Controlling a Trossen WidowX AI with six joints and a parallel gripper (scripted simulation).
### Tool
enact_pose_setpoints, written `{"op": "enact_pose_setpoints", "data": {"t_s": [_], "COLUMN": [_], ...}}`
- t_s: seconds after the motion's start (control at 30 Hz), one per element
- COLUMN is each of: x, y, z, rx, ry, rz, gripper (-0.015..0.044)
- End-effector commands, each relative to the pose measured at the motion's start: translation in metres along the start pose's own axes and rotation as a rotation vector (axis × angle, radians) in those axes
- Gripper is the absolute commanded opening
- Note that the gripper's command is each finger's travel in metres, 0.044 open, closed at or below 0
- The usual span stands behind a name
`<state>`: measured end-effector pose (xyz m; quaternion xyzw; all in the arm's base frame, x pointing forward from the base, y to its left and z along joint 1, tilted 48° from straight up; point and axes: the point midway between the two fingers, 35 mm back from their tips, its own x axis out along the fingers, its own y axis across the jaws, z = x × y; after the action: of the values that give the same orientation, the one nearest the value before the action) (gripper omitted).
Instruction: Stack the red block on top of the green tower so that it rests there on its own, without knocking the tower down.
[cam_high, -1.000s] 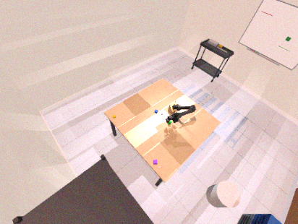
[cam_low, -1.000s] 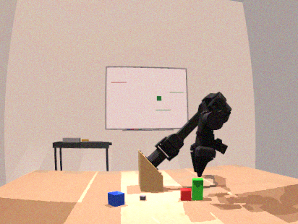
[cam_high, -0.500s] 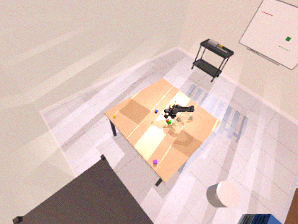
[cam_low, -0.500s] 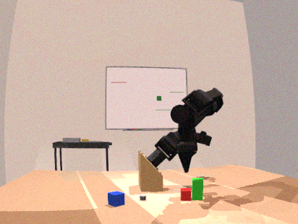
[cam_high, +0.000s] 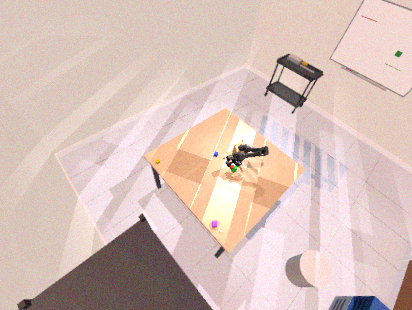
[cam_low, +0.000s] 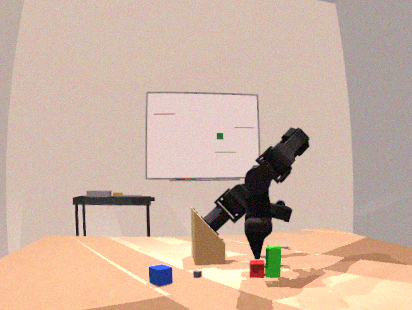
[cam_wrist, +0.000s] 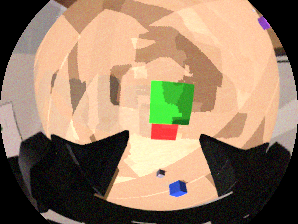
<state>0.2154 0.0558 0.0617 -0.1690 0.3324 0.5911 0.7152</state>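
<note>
Sunlight is streaking across the wooden counter (cam_low: 75, 260), where the red block (cam_low: 257, 268) is sitting near the middle, touching the side of the green tower (cam_low: 273, 261). Directly above the red block, the end effector (cam_low: 255, 254) is pointing straight down, its fingers spread wide and gripping nothing.

Blocky matte-black arm (cam_low: 260, 185), tapered gripper (cam_low: 256, 250)
</note>
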Motion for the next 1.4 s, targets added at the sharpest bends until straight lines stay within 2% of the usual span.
{"op": "enact_pose_setpoints", "data": {"t_s": [0.0,0.93,1.37], "x": [0.004,0.047,0.048], "y": [0.001,0.001,0.001], "z": [0.001,0.001,0.001], "rx": [0.005,0.004,0.004], "ry": [-0.005,-0.007,-0.007], "rz": [-0.001,-0.001,0.0], "gripper": [0.044,0.044,0.044]}}
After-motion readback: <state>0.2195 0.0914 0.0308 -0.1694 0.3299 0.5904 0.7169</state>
